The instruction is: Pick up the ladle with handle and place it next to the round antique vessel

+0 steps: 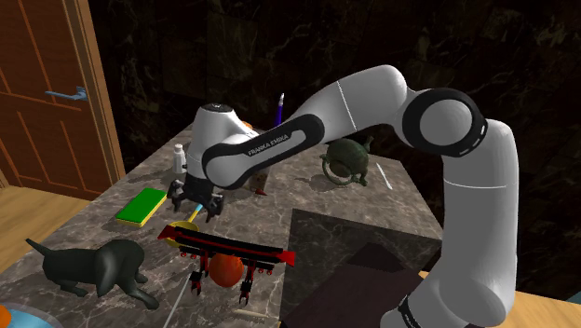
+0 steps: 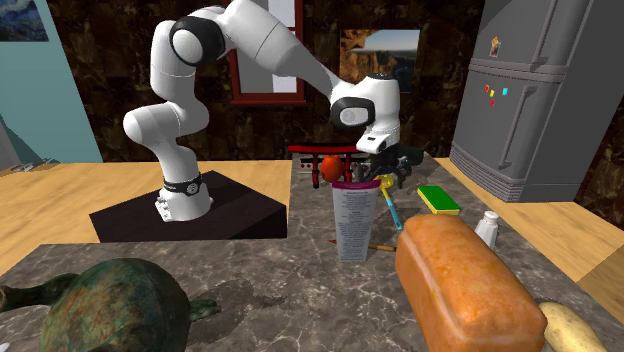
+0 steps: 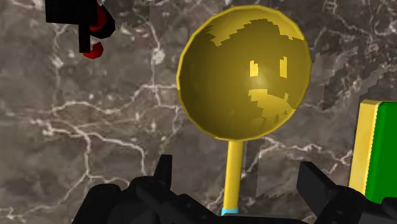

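The ladle (image 3: 245, 73) lies on the marble tabletop (image 3: 95, 127), not yet lifted; its yellow handle runs below the spread fingers of the gripper (image 3: 236, 167), which stand either side without touching it (a green and yellow block (image 3: 378, 153) lies just beside the bowl). The approach is not yet done, nor the grasp; coming down to the handle, closing, lifting and carrying it to the round dark-green vessel (image 1: 346, 160), well apart across the tabletop, all remain.
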Robot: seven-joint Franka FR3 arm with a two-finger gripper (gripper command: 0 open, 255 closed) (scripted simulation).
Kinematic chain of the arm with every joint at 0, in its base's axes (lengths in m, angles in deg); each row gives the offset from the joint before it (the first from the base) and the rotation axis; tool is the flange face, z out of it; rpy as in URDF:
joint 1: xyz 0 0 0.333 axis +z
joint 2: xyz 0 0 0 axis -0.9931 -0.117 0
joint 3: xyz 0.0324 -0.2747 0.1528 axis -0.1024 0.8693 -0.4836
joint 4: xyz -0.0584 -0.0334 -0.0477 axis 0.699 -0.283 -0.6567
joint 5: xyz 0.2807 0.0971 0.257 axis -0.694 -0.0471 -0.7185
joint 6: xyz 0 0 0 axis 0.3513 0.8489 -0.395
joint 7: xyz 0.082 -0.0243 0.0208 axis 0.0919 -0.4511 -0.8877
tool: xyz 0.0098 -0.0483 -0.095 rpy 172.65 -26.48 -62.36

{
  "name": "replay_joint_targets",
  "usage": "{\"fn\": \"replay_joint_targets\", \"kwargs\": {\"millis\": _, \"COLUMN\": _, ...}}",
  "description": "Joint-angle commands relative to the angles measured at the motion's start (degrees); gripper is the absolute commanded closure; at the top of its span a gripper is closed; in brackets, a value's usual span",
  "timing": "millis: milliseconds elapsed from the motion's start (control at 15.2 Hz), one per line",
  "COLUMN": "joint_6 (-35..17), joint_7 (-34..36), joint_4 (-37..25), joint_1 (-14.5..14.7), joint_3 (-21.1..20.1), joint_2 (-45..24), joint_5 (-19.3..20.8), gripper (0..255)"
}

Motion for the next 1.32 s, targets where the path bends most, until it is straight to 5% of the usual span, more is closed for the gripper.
{"fn": "replay_joint_targets", "kwargs": {"millis": 0, "joint_6": -0.9, "joint_7": 0.5, "joint_4": -0.3, "joint_1": 0.6, "joint_3": 0.5, "joint_2": -1.3, "joint_5": 0.7, "gripper": 0}}
{"fn": "replay_joint_targets", "kwargs": {"millis": 660, "joint_6": -2.2, "joint_7": 1.0, "joint_4": -0.5, "joint_1": 1.3, "joint_3": 1.1, "joint_2": -2.8, "joint_5": 1.4, "gripper": 0}}
{"fn": "replay_joint_targets", "kwargs": {"millis": 726, "joint_6": -2.2, "joint_7": 1.0, "joint_4": -0.5, "joint_1": 1.3, "joint_3": 1.1, "joint_2": -2.8, "joint_5": 1.4, "gripper": 255}}
{"fn": "replay_joint_targets", "kwargs": {"millis": 1254, "joint_6": -2.2, "joint_7": 1.0, "joint_4": -0.5, "joint_1": 1.3, "joint_3": 1.1, "joint_2": -2.8, "joint_5": 1.4, "gripper": 255}}
